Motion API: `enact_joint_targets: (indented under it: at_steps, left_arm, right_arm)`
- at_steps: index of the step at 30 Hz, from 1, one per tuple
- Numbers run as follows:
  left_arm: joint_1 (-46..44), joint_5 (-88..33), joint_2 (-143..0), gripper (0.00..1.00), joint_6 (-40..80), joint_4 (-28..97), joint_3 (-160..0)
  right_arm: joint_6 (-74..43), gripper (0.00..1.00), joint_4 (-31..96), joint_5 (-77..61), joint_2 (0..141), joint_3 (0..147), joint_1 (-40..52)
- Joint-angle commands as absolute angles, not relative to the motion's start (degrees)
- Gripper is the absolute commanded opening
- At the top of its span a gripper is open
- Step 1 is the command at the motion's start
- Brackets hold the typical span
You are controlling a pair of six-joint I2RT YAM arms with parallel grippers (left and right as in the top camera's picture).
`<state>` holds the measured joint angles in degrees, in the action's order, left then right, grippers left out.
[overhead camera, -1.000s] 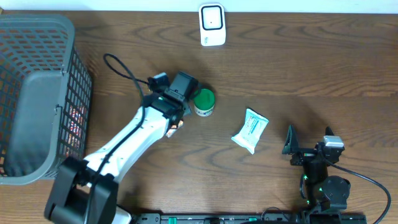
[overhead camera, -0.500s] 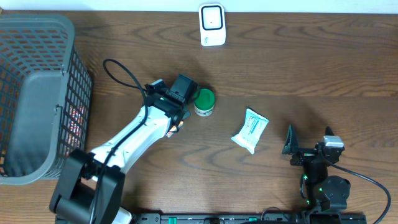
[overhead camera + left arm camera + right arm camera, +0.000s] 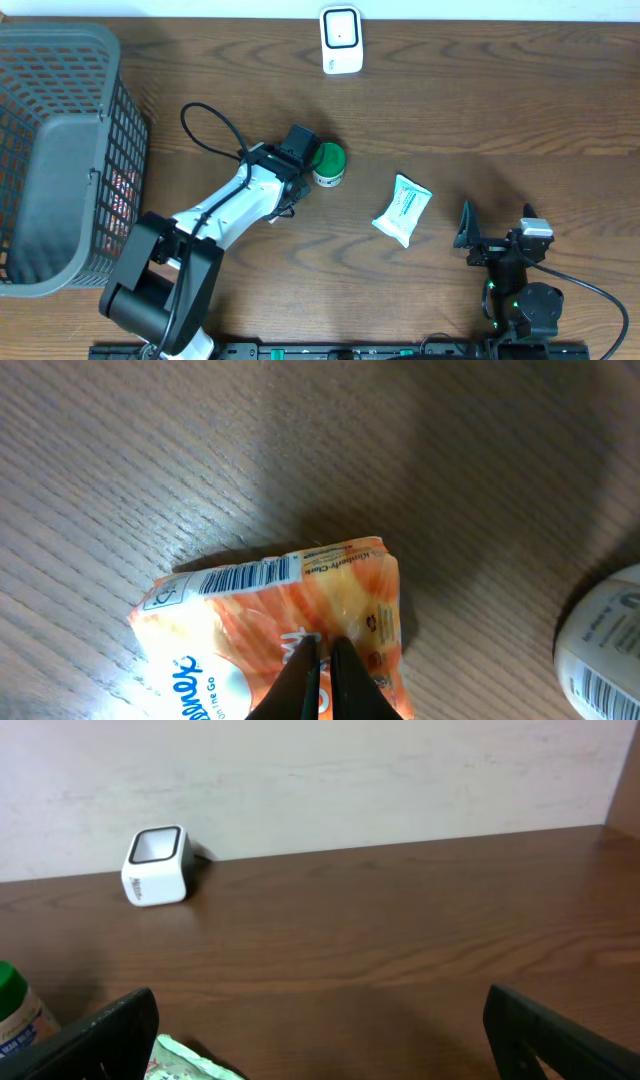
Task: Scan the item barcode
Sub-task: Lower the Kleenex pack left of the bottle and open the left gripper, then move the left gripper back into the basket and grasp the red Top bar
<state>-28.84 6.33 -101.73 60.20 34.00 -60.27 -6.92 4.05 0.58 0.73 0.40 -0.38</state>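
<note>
Left gripper point(image 3: 322, 660) shut empty over orange packet point(image 3: 270, 610) (barcode showing); jar point(image 3: 605, 645) at packet's 3 o'clock, wrist view. Right gripper point(image 3: 318, 1020) stood wide, scanner point(image 3: 155, 867) at 11 o'clock.

I see the orange packet point(image 3: 270, 620) lying crinkled on the table point(image 3: 480, 110), white lettering partly in view. Its barcode point(image 3: 245, 575) faces up along the edge toward 11 o'clock in my left wrist view. My left gripper point(image 3: 325, 645) hovers empty over its film, fingers together. The scanner point(image 3: 341, 40), a white rounded box with a dark window, stands at the table's 12 o'clock edge, toward 1 o'clock from the packet.
</note>
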Motion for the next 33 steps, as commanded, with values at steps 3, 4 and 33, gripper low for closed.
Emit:
enact_joint_targets:
  at_steps: [3, 4, 33]
  left_arm:
    - [-28.6, 4.3, -102.6, 0.08, 62.2, 34.0, -59.8]
    - [-28.6, 4.3, -102.3, 0.08, 62.2, 34.0, -60.0]
    - [-9.0, 22.8, -51.9, 0.98, 36.4, 43.5, -73.2]
  right_arm:
    - [-6.3, 0.99, 4.3, 0.3, 0.5, 0.3, 0.1]
    - [-6.3, 0.99, 4.3, 0.3, 0.5, 0.3, 0.1]
    - [-6.3, 0.99, 4.3, 0.3, 0.5, 0.3, 0.1]
